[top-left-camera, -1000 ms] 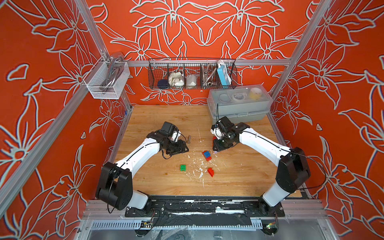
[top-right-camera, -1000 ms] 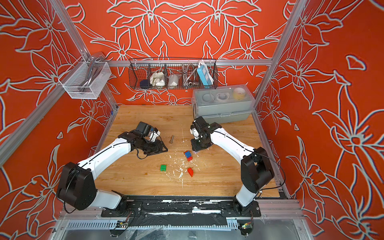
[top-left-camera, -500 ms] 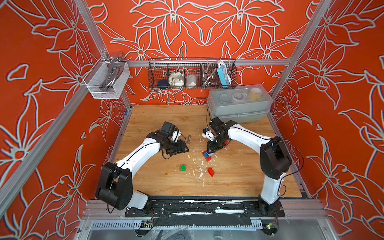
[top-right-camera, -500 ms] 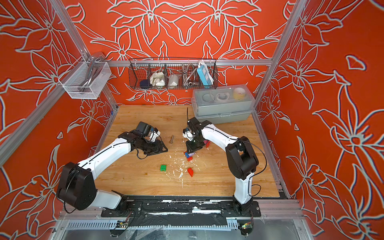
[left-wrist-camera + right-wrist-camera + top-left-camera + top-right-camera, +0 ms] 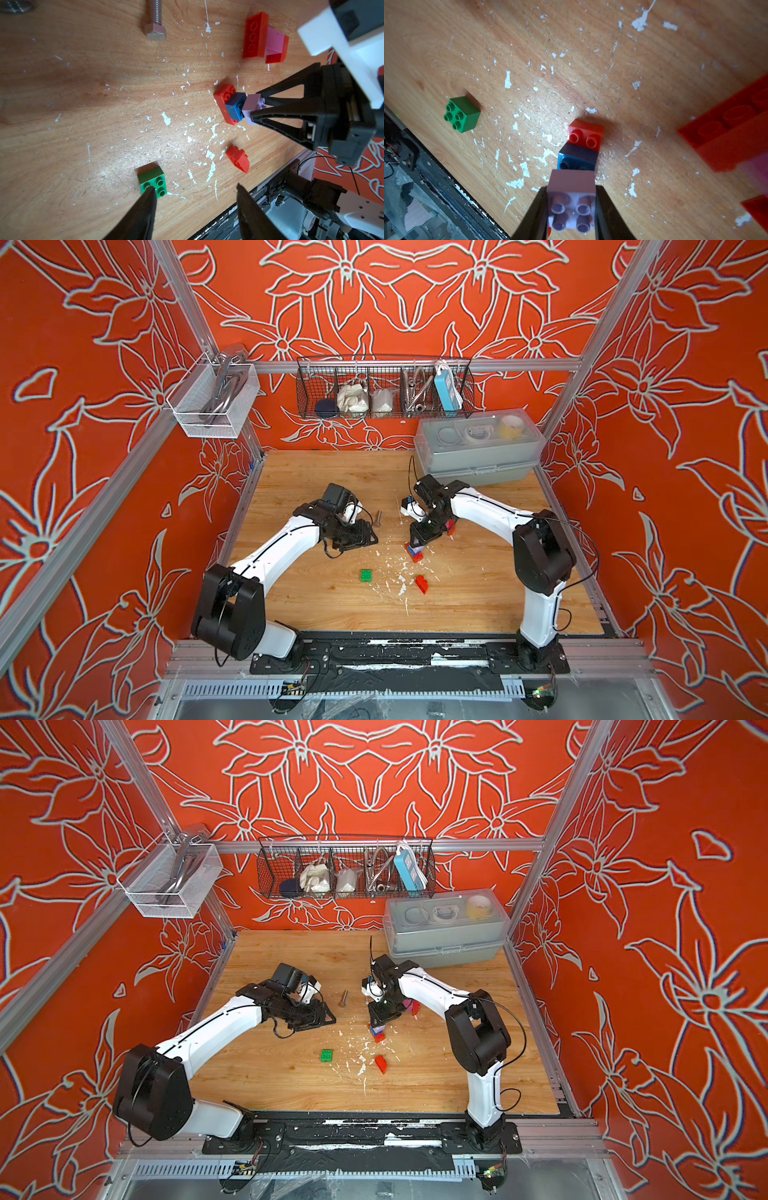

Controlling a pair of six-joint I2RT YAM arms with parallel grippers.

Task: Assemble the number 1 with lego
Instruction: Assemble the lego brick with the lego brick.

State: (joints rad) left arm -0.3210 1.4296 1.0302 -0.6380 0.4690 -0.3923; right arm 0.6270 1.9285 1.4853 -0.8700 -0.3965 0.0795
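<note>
Items I log on the table: Right gripper: fingers clamped on either side of the lilac brick, studs facing its wrist camera. The lilac brick sits against the top of the blue brick, which is stacked on a red brick resting on the wood; I cannot tell whether lilac is pressed fully home. In both top views this stack stands near the table's middle, right under the right gripper. Left gripper: fingers spread wide, nothing between them, held above the wood to the stack's left. Green brick: alone, studs up, nearer the front edge than the left gripper, apart from it in a top view. Red wedge: loose, on its side, between the stack and the front edge. Red-and-pink cluster: joined pieces lying beside the right arm, behind the stack. Bolt: lying flat between the two grippers.
</note>
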